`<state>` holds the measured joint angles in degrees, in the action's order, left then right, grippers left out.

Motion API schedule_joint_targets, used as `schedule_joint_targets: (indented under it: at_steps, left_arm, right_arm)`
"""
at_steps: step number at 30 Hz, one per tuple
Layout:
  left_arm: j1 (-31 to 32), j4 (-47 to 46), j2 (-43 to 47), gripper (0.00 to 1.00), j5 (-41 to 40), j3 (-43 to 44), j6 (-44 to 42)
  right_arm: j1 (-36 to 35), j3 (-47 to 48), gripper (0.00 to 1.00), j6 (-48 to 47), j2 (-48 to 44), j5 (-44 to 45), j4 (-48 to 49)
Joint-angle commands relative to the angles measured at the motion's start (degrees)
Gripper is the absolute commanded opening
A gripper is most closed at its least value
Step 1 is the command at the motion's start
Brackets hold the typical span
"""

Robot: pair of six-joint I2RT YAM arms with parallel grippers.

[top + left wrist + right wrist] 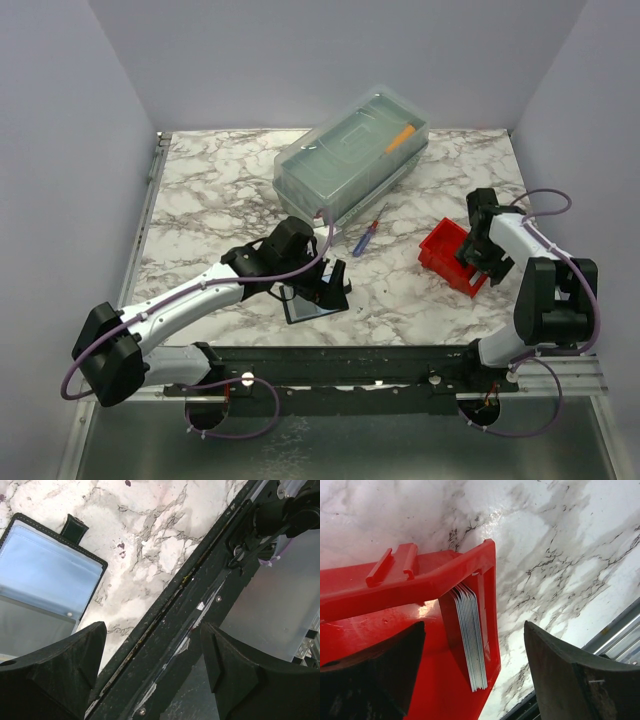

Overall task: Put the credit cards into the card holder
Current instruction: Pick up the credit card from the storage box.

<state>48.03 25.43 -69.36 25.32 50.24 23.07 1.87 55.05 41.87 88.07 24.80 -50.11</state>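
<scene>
The card holder [312,306] lies open on the marble table near the front edge. Its black stitched border and clear, blue-tinted sleeves show in the left wrist view [47,575]. My left gripper [334,284] hovers just over and beside it, open and empty [152,652], with the table's front rail beyond its fingers. A stack of several credit cards [470,635] stands on edge against the inner wall of the red bin [395,587]. My right gripper [478,262] is open and empty [475,667], straddling that corner of the bin just above the cards.
A large clear lidded box [350,155] with an orange item on top stands at the back centre. A blue-and-red screwdriver [368,236] lies between the box and the red bin [445,256]. The black front rail [200,610] runs along the table's near edge.
</scene>
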Motion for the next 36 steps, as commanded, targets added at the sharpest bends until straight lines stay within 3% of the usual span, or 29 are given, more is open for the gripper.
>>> schedule_joint_targets:
  at_steps: [1,26,36]
  left_arm:
    - [0.5,-0.1,-1.0,0.82,-1.8,1.3,-1.3]
    - [1.3,-0.1,-1.5,0.83,-1.3,0.9,-1.7]
    - [1.6,0.0,-1.6,0.83,-1.2,0.9,-1.8]
  right_arm:
    - [0.2,-0.6,0.80,0.1,-1.2,1.7,-0.9]
    - [0.2,1.8,0.58,0.6,-4.1,-1.1,-5.7]
    - [0.2,2.3,0.43,2.3,-3.4,0.0,-8.4]
